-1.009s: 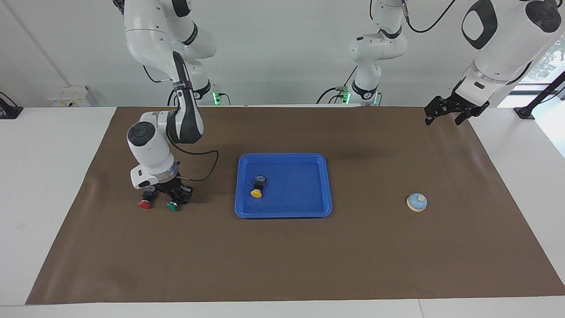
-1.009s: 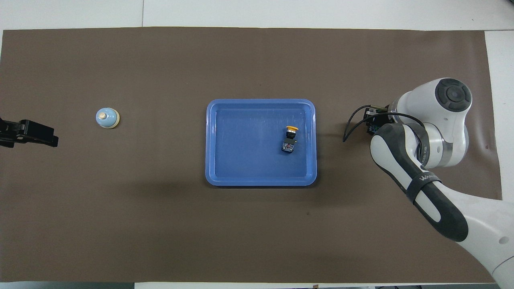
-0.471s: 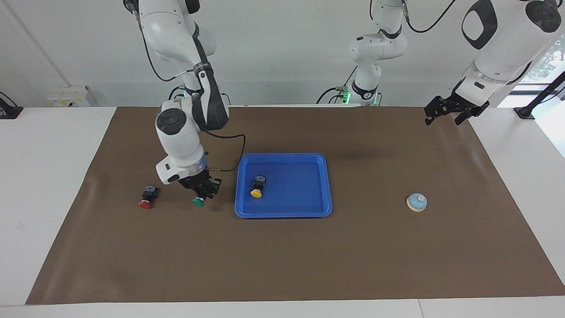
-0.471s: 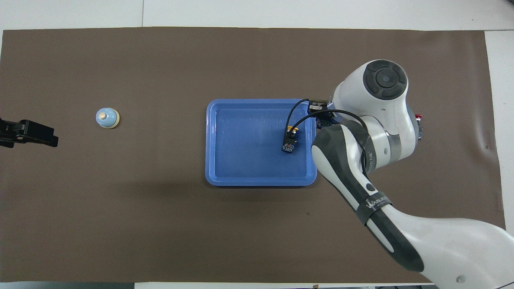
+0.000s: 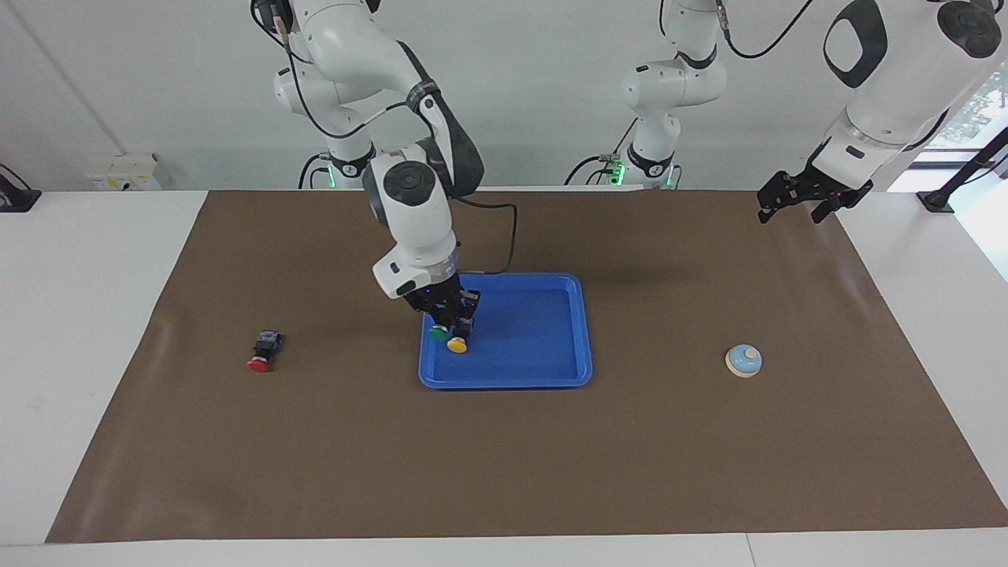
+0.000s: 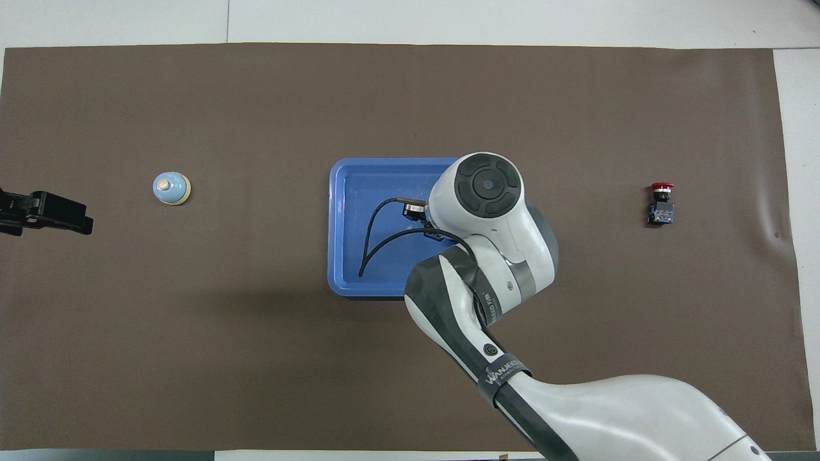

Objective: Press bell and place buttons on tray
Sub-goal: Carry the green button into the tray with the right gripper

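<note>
Green cap first: the green button [image 5: 438,334] is pinched in my right gripper [image 5: 447,318], fingers closed on its black body, and it hangs over the blue tray [image 5: 551,378] at the end nearer the right arm. A second ago this button was down on the brown mat beside the red one; half a second ago I had it lifted and travelling just short of the tray's rim. Now it has crossed that rim, and that is the big change. Right next to it sits the yellow button [image 5: 457,345], lying in the tray, and from the facing view the two caps look almost touching, so I judge the release needs a little care not to knock the yellow one. From overhead my own wrist covers both of them, so I cannot check the gap there.

Out on the mat, the red button [image 5: 261,359] lies alone toward the right arm's end, well apart from the tray. It is the last one left to fetch, I reckon.

Over toward the left arm's end, the bell [image 5: 743,361] rests untouched on the mat. My left gripper [image 5: 799,198] waits above the mat's edge, fingers spread wide, holding nothing.
</note>
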Robot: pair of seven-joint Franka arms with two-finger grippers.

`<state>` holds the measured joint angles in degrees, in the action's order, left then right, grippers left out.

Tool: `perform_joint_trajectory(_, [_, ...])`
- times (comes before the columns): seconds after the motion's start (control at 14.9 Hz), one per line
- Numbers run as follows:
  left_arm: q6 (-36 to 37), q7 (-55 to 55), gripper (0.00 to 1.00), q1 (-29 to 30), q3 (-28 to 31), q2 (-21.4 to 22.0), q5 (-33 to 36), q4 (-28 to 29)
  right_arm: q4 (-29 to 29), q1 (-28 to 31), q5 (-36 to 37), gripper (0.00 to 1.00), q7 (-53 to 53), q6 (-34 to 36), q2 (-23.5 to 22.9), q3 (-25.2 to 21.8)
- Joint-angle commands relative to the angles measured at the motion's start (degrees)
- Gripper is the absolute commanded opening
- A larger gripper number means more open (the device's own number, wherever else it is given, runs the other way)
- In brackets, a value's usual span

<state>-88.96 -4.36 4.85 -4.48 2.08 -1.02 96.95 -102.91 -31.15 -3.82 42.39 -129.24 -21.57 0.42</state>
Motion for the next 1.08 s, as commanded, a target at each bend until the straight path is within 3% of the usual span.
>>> perform_joint_trajectory(0.0, [0.19,-0.47,1.0,0.16,0.17,1.09,-0.74,0.87,-0.01,-1.19,-1.01,0.0,0.33,-2.59,-1.98,-0.16])
perform_joint_trajectory(0.4, [0.19,-0.47,1.0,0.16,0.17,1.09,-0.74,0.87,-2.82,-2.34,-0.66,0.03,-0.02,-8.04,-3.83,-0.25])
perform_joint_trajectory(0.47, [0.19,-0.47,1.0,0.16,0.17,1.09,-0.74,0.87,-3.26,-2.25,-0.66,0.18,0.06,-8.13,-3.83,-0.25])
perform_joint_trajectory(0.61, [0.19,-0.47,1.0,0.16,0.17,1.09,-0.74,0.87,-3.35,-2.16,-0.75,0.78,0.5,-7.95,-3.66,-0.25])
perform_joint_trajectory(0.67, [0.27,-0.47,1.0,0.16,0.17,1.09,-0.74,0.87,-3.35,-2.16,-0.75,0.96,0.76,-7.78,-3.66,-0.25])
perform_joint_trajectory(0.74, [0.27,-0.47,1.0,0.16,0.17,1.09,-0.74,0.87,-3.18,-2.16,-0.75,1.0,1.55,-7.26,-3.57,-0.25])
perform_joint_trajectory(1.01, [0.19,-0.47,1.0,0.16,0.17,1.09,-0.74,0.87,-2.3,-0.94,-0.84,1.0,5.51,-2.87,-0.33,-0.77])
